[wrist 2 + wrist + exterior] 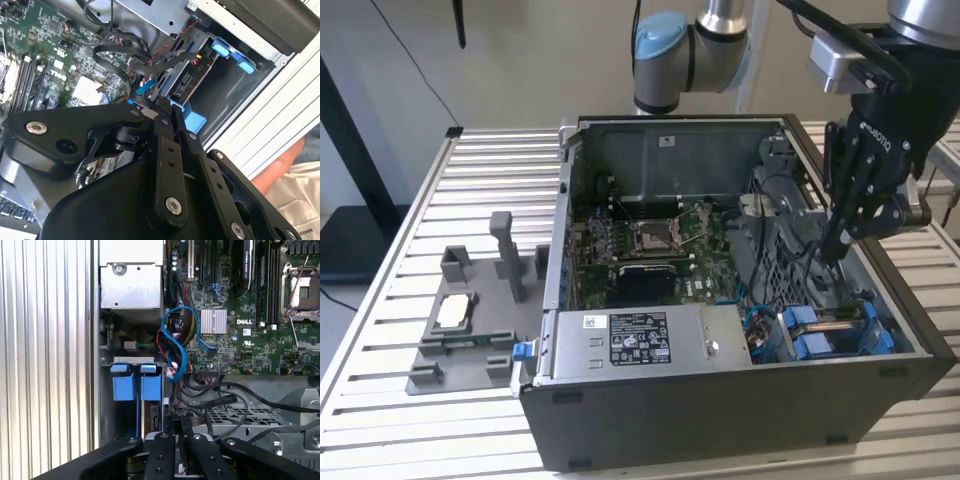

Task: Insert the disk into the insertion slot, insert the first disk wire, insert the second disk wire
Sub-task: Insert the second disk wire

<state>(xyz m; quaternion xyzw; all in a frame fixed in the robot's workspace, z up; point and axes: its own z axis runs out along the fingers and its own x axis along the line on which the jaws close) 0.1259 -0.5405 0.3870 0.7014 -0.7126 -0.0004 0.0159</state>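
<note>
The disk's bright blue carrier [820, 335] sits in the insertion slot at the open computer case's near corner, on the exterior view's right. Its blue tabs [135, 385] show in the first wrist view and its blue frame [192, 120] in the second. My gripper [832, 248] reaches down into the case just behind that bay. Its fingers [167, 125] are pressed together, with a small dark wire plug at their tips beside a blue disk wire [145, 89]. The blue wire [177, 347] loops over to the motherboard. Black cables cross close to the fingertips [182, 427].
The case holds a green motherboard [650, 240] and a labelled power supply [630, 340]. On the exterior view's left, a grey fixture [470, 330] on the slatted table carries a small silver chip [455, 312]. A person's hand [287, 160] shows beyond the case wall.
</note>
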